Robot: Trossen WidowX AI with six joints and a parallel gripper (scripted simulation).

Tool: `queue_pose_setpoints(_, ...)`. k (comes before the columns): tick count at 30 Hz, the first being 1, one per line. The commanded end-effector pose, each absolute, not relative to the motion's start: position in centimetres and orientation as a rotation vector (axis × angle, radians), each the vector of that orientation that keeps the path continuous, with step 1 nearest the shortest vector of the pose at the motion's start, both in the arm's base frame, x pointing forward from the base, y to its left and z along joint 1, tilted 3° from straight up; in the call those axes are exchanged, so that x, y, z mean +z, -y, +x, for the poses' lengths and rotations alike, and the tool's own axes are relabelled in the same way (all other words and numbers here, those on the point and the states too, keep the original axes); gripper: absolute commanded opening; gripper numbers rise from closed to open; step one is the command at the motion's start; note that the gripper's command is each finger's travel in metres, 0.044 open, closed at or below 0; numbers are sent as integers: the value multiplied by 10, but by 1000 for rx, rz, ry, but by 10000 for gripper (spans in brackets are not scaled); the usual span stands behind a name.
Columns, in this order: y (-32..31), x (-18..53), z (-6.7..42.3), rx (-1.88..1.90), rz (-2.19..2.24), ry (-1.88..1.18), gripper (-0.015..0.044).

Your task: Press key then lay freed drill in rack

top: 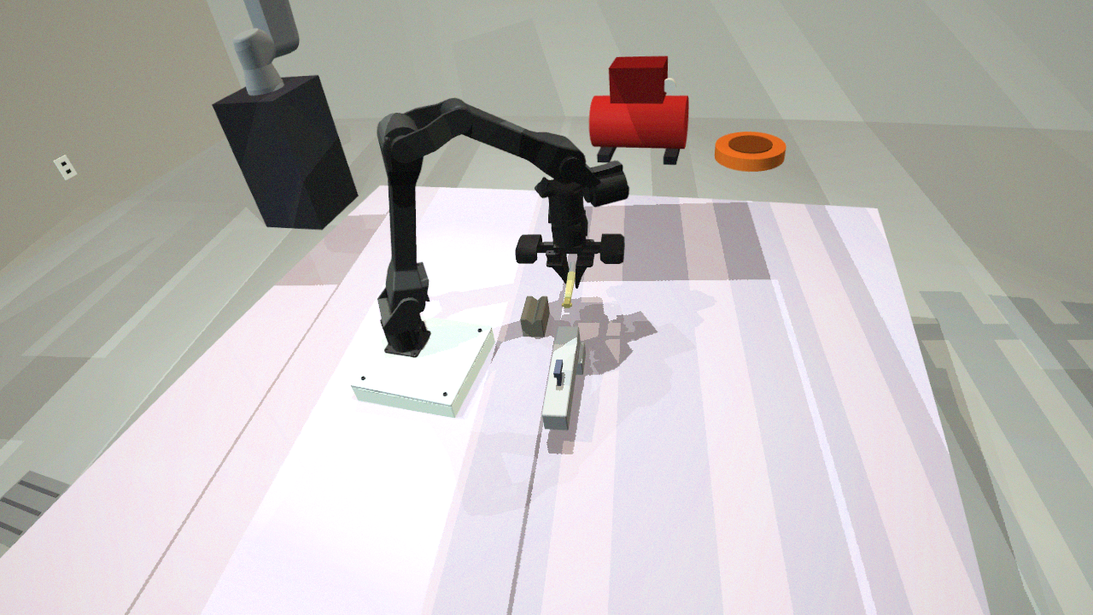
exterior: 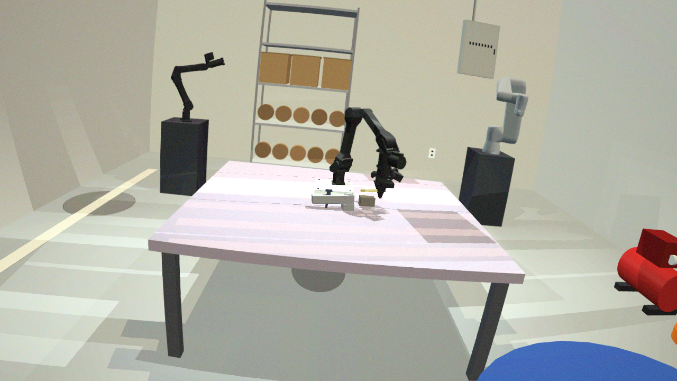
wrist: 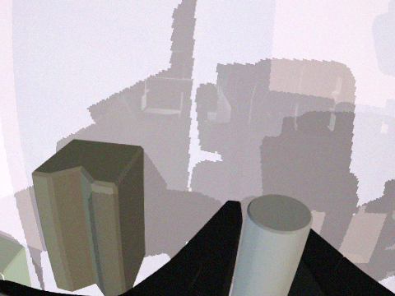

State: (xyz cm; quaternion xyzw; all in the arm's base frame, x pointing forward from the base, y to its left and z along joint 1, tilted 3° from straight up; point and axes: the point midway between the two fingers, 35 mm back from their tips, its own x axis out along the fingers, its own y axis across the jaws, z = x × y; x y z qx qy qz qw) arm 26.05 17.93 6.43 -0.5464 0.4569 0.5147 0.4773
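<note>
My gripper (top: 569, 277) (exterior: 380, 190) (wrist: 253, 215) is shut on the drill, a slim rod with a yellow shank (top: 568, 295) (exterior: 367, 190) and a grey round tip (wrist: 268, 265). I hold it in the air, clear of the long pale fixture block (top: 560, 394) (exterior: 331, 198) (wrist: 10, 270). The dark key (top: 559, 371) (exterior: 328, 191) stands on top of that block. The rack (top: 534, 314) (exterior: 365, 201) (wrist: 88, 214), a small olive block with a V groove, stands on the table just left of the drill. The groove is empty.
The arm's pale base plate (top: 428, 378) lies left of the fixture. Off the table stand a red compressor (top: 640, 114) (exterior: 648, 279), an orange ring (top: 750, 150), dark pedestals with other arms (top: 283, 153) (exterior: 486, 189) and a shelf (exterior: 302, 85).
</note>
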Motion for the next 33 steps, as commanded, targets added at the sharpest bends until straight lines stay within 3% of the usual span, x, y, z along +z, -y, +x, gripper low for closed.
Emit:
queue_pose_setpoints(1, -179, 68, 261, 1251, -1337, -1111, 0)
queue_pose_setpoints(33, -179, 67, 251, 1252, -1337, -1112, 0)
